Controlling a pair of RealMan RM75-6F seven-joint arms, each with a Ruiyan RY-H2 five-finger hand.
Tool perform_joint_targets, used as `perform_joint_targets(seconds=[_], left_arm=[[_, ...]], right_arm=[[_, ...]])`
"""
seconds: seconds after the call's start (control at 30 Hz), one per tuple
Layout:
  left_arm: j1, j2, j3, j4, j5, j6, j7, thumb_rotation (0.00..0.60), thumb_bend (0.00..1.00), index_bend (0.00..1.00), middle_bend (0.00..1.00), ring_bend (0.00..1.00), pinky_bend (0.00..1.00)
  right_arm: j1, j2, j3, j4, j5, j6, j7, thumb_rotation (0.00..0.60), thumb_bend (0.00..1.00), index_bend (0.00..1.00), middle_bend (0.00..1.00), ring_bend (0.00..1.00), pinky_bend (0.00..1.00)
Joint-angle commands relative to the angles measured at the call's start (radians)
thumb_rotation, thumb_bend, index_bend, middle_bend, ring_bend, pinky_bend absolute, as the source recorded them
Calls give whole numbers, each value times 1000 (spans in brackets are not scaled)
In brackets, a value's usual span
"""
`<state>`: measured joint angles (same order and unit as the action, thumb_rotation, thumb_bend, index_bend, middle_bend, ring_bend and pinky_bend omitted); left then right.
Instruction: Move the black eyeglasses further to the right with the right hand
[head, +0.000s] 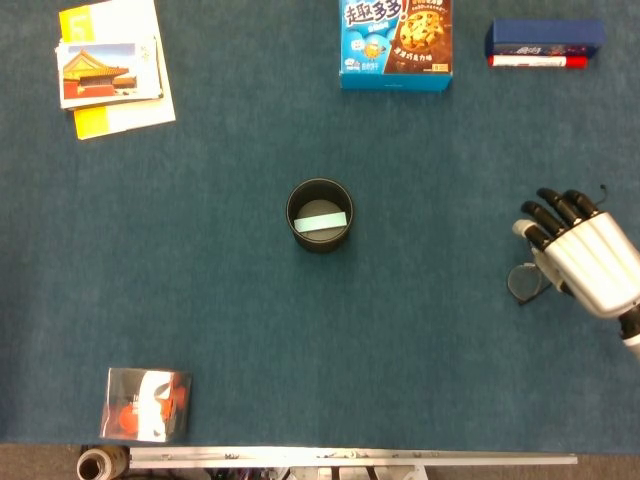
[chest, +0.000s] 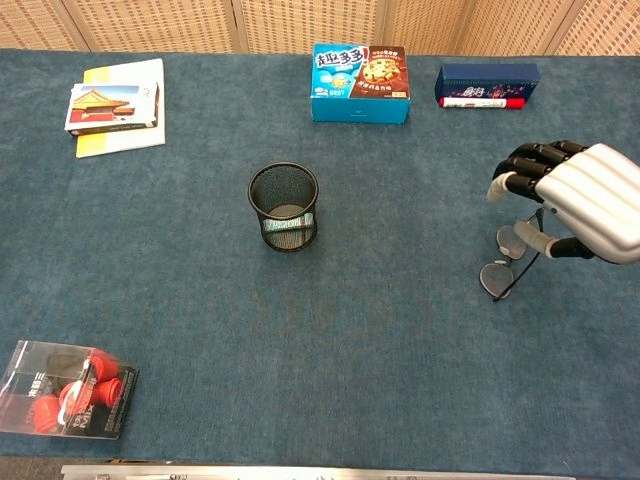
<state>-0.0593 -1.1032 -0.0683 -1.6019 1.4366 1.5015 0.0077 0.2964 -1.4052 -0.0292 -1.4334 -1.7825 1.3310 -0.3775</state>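
Chest view, right edge: right hand (chest: 585, 205), fingers curled, pinches the eyeglasses (chest: 505, 262), one lens touching the table (chest: 400, 350).

Setting: we take it for a lab or office tabletop. Blue carpet-like cover (chest: 400, 380); mesh pen cup (chest: 284, 206) at centre; cookie box (chest: 360, 69) at 12 o'clock; perforated wall panels (chest: 300, 22) behind.

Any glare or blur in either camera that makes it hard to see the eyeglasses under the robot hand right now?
Head view: the black eyeglasses show one faint lens, the rest hidden by the right robot hand; glare whitens the plastic pack. Chest view: sharp, evenly lit, both lenses visible.
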Motion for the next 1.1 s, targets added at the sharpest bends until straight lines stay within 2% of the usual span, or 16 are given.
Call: perform_joint_targets(seconds=[0.03,0.67,1.1], left_arm=[[0,-1,0,0,-1,-1,2,600,482,527,374,411,514],[-2,-2,-2,-1,-5,-3,7,600,482,527,374,412,514],[-1,-2,-2,-1,-6,-3,7,600,482,527,374,412,514]], right_arm=[[2,-3,2,9,8,-3,8,600,341,387,341,214,305],[-16,21,-51,-12,-68,64,20,600,341,387,341,214,305],[-11,14,-44,14,-49,36,-5,600,343,387,341,214,305]])
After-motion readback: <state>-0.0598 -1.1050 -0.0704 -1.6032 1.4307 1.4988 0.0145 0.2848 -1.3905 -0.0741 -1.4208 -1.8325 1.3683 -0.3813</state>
